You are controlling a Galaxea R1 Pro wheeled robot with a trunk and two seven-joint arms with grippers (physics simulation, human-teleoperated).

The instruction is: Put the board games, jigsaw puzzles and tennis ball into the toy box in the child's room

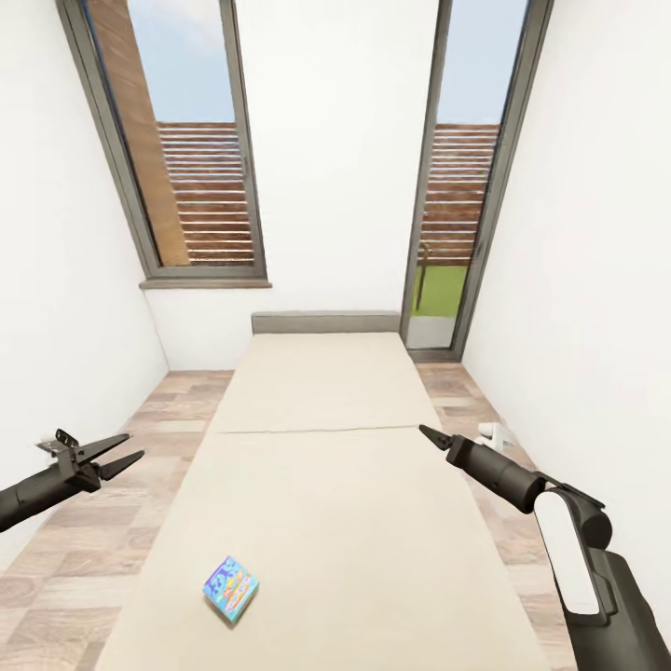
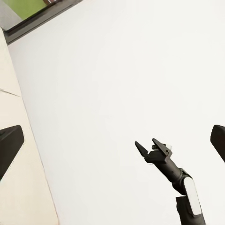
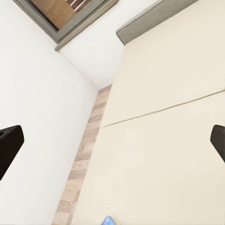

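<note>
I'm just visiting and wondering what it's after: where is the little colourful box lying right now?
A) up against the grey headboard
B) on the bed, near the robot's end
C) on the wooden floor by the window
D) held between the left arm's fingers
B: the colourful box lies flat on the beige bed, at the near end, with both arms apart from it.

Board game (image 3: pixel 108 220) cut off by frame edge in right wrist view; print illegible.

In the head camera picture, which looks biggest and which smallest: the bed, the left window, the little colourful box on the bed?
1. Bed, the largest, though nearness to the camera enlarges it.
2. Left window.
3. Colourful box, by far the smallest.
</note>
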